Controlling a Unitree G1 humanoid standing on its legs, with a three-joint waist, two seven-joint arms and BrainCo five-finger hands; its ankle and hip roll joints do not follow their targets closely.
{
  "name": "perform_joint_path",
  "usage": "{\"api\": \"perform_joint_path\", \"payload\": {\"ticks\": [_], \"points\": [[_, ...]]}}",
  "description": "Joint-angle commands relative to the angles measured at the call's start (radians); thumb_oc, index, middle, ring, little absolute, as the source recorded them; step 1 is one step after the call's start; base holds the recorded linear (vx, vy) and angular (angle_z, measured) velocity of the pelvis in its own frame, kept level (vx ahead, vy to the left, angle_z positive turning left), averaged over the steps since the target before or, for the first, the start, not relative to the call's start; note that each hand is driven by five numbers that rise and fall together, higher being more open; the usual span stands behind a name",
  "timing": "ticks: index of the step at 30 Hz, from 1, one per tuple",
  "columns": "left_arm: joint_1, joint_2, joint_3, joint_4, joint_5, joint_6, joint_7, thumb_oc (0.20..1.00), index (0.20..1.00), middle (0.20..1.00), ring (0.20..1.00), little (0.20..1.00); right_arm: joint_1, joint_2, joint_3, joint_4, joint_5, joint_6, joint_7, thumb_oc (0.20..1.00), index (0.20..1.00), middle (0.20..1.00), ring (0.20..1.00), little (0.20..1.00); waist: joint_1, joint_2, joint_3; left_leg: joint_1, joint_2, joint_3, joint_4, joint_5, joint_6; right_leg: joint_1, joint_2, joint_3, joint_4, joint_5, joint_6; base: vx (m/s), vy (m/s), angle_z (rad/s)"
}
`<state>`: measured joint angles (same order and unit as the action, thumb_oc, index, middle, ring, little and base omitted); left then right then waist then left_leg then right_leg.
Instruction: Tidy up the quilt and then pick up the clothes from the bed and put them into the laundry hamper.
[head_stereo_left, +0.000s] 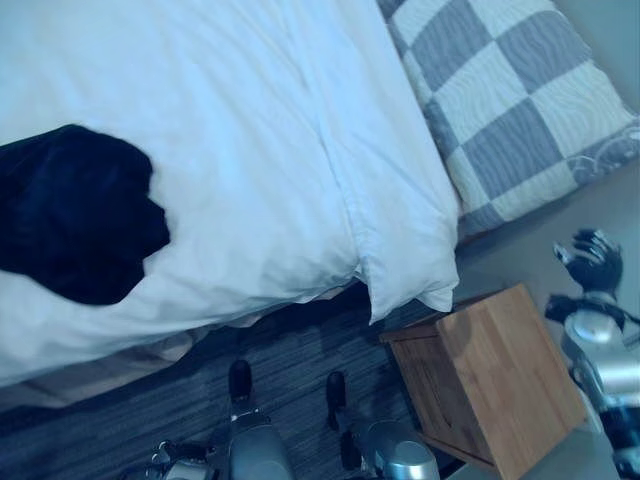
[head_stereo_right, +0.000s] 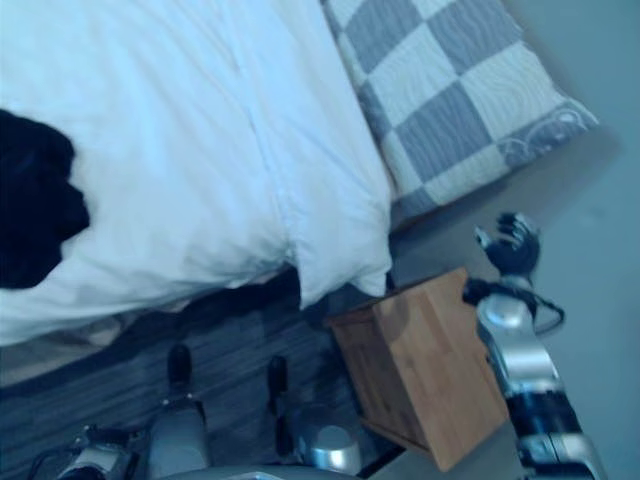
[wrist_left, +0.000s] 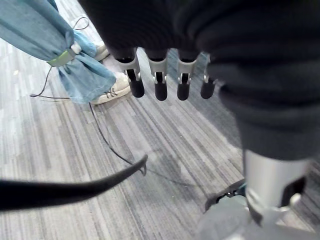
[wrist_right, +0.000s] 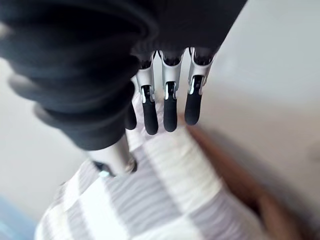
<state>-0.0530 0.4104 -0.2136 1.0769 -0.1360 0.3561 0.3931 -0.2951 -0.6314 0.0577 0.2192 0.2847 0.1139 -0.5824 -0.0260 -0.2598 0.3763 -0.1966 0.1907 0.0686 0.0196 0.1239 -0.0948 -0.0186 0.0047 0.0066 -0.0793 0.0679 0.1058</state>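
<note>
Across the bed (head_stereo_left: 520, 215), the white quilt (head_stereo_left: 250, 150) is lying smoothed with dark clothes (head_stereo_left: 75, 210) waiting on top; the left (wrist_left: 160, 75) hand is hanging relaxed and the right is held out to the side, both seemingly empty, probably between steps.

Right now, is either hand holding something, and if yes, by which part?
Nothing is held. The left hand hangs with straight fingers over the floor, and the right hand is open beside the checked pillow. The dark clothes lie untouched on the quilt.

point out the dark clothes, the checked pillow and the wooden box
dark clothes (head_stereo_left: 75, 210), left eye view, middle of the heap
checked pillow (head_stereo_left: 510, 100), left eye view, centre of its top
wooden box (head_stereo_left: 505, 385), left eye view, its side
</note>
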Motion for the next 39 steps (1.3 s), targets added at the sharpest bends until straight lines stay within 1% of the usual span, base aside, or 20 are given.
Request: {"api": "perform_joint_path", "payload": {"ticks": [1, 6, 11, 13, 14, 15, 17, 18, 19, 20, 23, 25, 26, 27, 32, 35, 36, 37, 38, 39], "points": [[-0.025, 0.058, -0.024, 0.035, 0.007, 0.058, 0.0, 1.0, 1.0, 1.0, 1.0, 1.0, -0.175, -0.093, 0.022, 0.101, 0.005, -0.01, 0.004, 0.2, 0.2, 0.2, 0.2, 0.2, 0.074, 0.012, 0.008, -0.008, 0.032, -0.027, 0.075, -0.1, -0.004, -0.05, -0.073, -0.003, -0.008, 0.058, 0.086, -0.02, -0.086, 0.23], [-0.088, 0.11, -0.078, 0.088, -0.029, 0.037, -0.031, 1.0, 1.0, 1.0, 1.0, 1.0, -0.539, -0.186, 0.164, 0.335, 0.084, -0.012, 0.022, 0.2, 0.2, 0.2, 0.2, 0.2, 0.139, 0.014, 0.064, -0.109, 0.016, -0.089, 0.092, -0.089, -0.007, -0.105, -0.068, -0.041, 0.008, 0.049, 0.08, -0.02, -0.117, 0.33], [-0.095, 0.124, -0.087, 0.108, -0.091, 0.0, -0.039, 1.0, 1.0, 1.0, 1.0, 1.0, -0.689, -0.193, 0.249, 0.456, 0.159, 0.008, -0.016, 0.2, 0.2, 0.2, 0.2, 0.2, 0.172, 0.011, 0.095, -0.206, 0.006, -0.134, 0.11, -0.076, -0.009, -0.178, -0.062, -0.069, 0.039, 0.038, 0.072, -0.04, -0.157, 0.29], [-0.067, 0.113, -0.078, 0.112, -0.064, -0.062, -0.065, 1.0, 1.0, 1.0, 1.0, 1.0, -0.739, -0.193, 0.267, 0.519, 0.187, 0.014, 0.004, 0.2, 0.2, 0.2, 0.2, 0.2, 0.184, 0.033, 0.118, -0.253, 0.0, -0.153, 0.118, -0.069, -0.014, -0.219, -0.064, -0.08, 0.054, 0.028, 0.065, -0.15, 0.026, 0.29], [-0.062, 0.109, -0.077, 0.113, -0.053, -0.075, -0.067, 1.0, 1.0, 1.0, 1.0, 1.0, -0.742, -0.193, 0.269, 0.526, 0.193, 0.02, 0.016, 0.2, 0.2, 0.2, 0.2, 0.2, 0.185, 0.038, 0.121, -0.258, -0.001, -0.156, 0.12, -0.069, -0.015, -0.225, -0.065, -0.081, 0.058, 0.026, 0.063, -0.16, 0.171, 0.16], [-0.043, 0.094, -0.081, 0.106, -0.063, -0.116, -0.068, 1.0, 1.0, 1.0, 1.0, 1.0, -0.73, -0.187, 0.269, 0.535, 0.177, 0.013, 0.036, 0.2, 0.2, 0.2, 0.2, 0.2, 0.181, 0.061, 0.134, -0.268, -0.01, -0.162, 0.123, -0.067, -0.016, -0.245, -0.069, -0.081, 0.073, 0.021, 0.056, -0.15, 0.187, 0.11], [-0.034, 0.082, -0.082, 0.098, -0.076, -0.142, -0.068, 1.0, 1.0, 1.0, 1.0, 1.0, -0.703, -0.178, 0.265, 0.528, 0.166, 0.009, 0.051, 0.2, 0.2, 0.2, 0.2, 0.2, 0.176, 0.075, 0.139, -0.27, -0.017, -0.162, 0.122, -0.066, -0.014, -0.259, -0.075, -0.081, 0.085, 0.017, 0.053, -0.13, 0.21, 0.06], [-0.025, 0.069, -0.079, 0.083, -0.08, -0.164, -0.073, 1.0, 1.0, 1.0, 1.0, 1.0, -0.644, -0.153, 0.252, 0.504, 0.173, 0.003, 0.063, 0.2, 0.2, 0.2, 0.2, 0.2, 0.165, 0.088, 0.144, -0.267, -0.021, -0.152, 0.12, -0.065, -0.013, -0.274, -0.082, -0.082, 0.099, 0.012, 0.048, -0.07, 0.186, -0.06], [-0.024, 0.068, -0.079, 0.082, -0.083, -0.165, -0.073, 1.0, 1.0, 1.0, 1.0, 1.0, -0.638, -0.151, 0.25, 0.501, 0.176, 0.005, 0.063, 0.2, 0.2, 0.2, 0.2, 0.2, 0.165, 0.089, 0.144, -0.267, -0.021, -0.151, 0.121, -0.065, -0.013, -0.275, -0.082, -0.082, 0.1, 0.012, 0.048, -0.11, 0.295, -0.14], [-0.016, 0.051, -0.082, 0.066, -0.089, -0.176, -0.074, 1.0, 1.0, 1.0, 1.0, 1.0, -0.528, -0.113, 0.216, 0.453, 0.175, -0.013, 0.072, 0.2, 0.2, 0.2, 0.2, 0.2, 0.147, 0.098, 0.144, -0.259, -0.02, -0.131, 0.127, -0.071, -0.009, -0.281, -0.086, -0.075, 0.112, 0.008, 0.042, -0.07, 0.18, -0.17], [-0.009, 0.021, -0.083, 0.055, -0.103, -0.17, -0.056, 1.0, 1.0, 1.0, 1.0, 1.0, -0.339, -0.048, 0.17, 0.348, 0.153, -0.027, 0.072, 0.2, 0.2, 0.2, 0.2, 0.2, 0.109, 0.103, 0.139, -0.241, -0.02, -0.108, 0.131, -0.075, -0.001, -0.282, -0.091, -0.062, 0.122, 0.006, 0.036, -0.06, 0.219, -0.18], [0.006, -0.01, -0.072, 0.048, -0.117, -0.17, -0.041, 1.0, 1.0, 1.0, 1.0, 1.0, -0.102, 0.033, 0.143, 0.211, 0.105, -0.033, 0.063, 0.2, 0.2, 0.2, 0.2, 0.2, 0.059, 0.104, 0.124, -0.206, -0.022, -0.078, 0.134, -0.087, 0.008, -0.269, -0.094, -0.035, 0.125, 0.006, 0.034, -0.03, 0.218, -0.27], [0.01, -0.013, -0.067, 0.046, -0.112, -0.173, -0.04, 1.0, 1.0, 1.0, 1.0, 1.0, -0.07, 0.044, 0.139, 0.191, 0.086, -0.02, 0.064, 0.2, 0.2, 0.2, 0.2, 0.2, 0.049, 0.103, 0.119, -0.199, -0.023, -0.073, 0.132, -0.089, 0.01, -0.266, -0.094, -0.03, 0.124, 0.007, 0.034, -0.02, 0.202, -0.22], [0.017, -0.022, -0.059, 0.041, -0.111, -0.168, -0.037, 1.0, 1.0, 1.0, 1.0, 1.0, 0.028, 0.071, 0.128, 0.157, 0.066, -0.035, 0.078, 0.2, 0.2, 0.2, 0.2, 0.2, 0.031, 0.103, 0.114, -0.173, -0.022, -0.055, 0.131, -0.097, 0.014, -0.251, -0.096, -0.018, 0.123, 0.008, 0.035, -0.01, 0.142, -0.18], [0.036, -0.044, -0.044, 0.031, -0.085, -0.152, -0.023, 1.0, 1.0, 1.0, 1.0, 1.0, 0.302, 0.143, 0.114, 0.126, 0.005, -0.035, 0.16, 0.2, 0.2, 0.2, 0.2, 0.2, -0.043, 0.098, 0.051, -0.069, -0.039, 0.004, 0.095, -0.107, 0.025, -0.178, -0.111, 0.019, 0.089, 0.027, 0.055, 0.0, 0.191, -0.29], [0.051, -0.047, -0.043, 0.025, -0.077, -0.159, -0.023, 1.0, 1.0, 1.0, 1.0, 1.0, 0.368, 0.167, 0.129, 0.192, -0.047, -0.004, 0.22, 0.2, 0.2, 0.2, 0.2, 0.2, -0.057, 0.106, 0.016, -0.007, -0.055, 0.023, 0.069, -0.111, 0.034, -0.131, -0.124, 0.025, 0.068, 0.038, 0.069, 0.02, 0.176, -0.25], [0.052, -0.054, -0.045, 0.031, -0.071, -0.168, -0.024, 1.0, 1.0, 1.0, 1.0, 1.0, 0.367, 0.204, 0.174, 0.299, -0.098, -0.005, 0.23, 0.269, 0.269, 0.269, 0.269, 0.269, -0.054, 0.121, -0.004, 0.026, -0.065, 0.028, 0.056, -0.109, 0.038, -0.106, -0.136, 0.018, 0.06, 0.043, 0.072, 0.04, 0.216, -0.23], [0.051, -0.061, -0.046, 0.035, -0.066, -0.172, -0.025, 1.0, 1.0, 1.0, 1.0, 1.0, 0.361, 0.23, 0.197, 0.377, -0.088, 0.016, 0.236, 0.705, 0.705, 0.705, 0.705, 0.705, -0.051, 0.131, -0.014, 0.042, -0.07, 0.026, 0.05, -0.108, 0.04, -0.094, -0.142, 0.013, 0.057, 0.044, 0.072, 0.03, 0.196, -0.09], [0.05, -0.064, -0.045, 0.036, -0.064, -0.179, -0.023, 1.0, 1.0, 1.0, 1.0, 1.0, 0.357, 0.242, 0.206, 0.41, -0.078, 0.033, 0.243, 1.0, 1.0, 1.0, 1.0, 1.0, -0.049, 0.135, -0.018, 0.048, -0.073, 0.025, 0.048, -0.108, 0.041, -0.087, -0.144, 0.011, 0.056, 0.044, 0.072, 0.02, 0.126, 0.0], [0.046, -0.071, -0.049, 0.043, -0.061, -0.183, -0.023, 1.0, 1.0, 1.0, 1.0, 1.0, 0.349, 0.26, 0.216, 0.472, -0.066, 0.036, 0.246, 1.0, 1.0, 1.0, 1.0, 1.0, -0.044, 0.143, -0.024, 0.057, -0.077, 0.023, 0.045, -0.109, 0.043, -0.079, -0.148, 0.006, 0.055, 0.043, 0.071, 0.02, 0.148, 0.04]]}}
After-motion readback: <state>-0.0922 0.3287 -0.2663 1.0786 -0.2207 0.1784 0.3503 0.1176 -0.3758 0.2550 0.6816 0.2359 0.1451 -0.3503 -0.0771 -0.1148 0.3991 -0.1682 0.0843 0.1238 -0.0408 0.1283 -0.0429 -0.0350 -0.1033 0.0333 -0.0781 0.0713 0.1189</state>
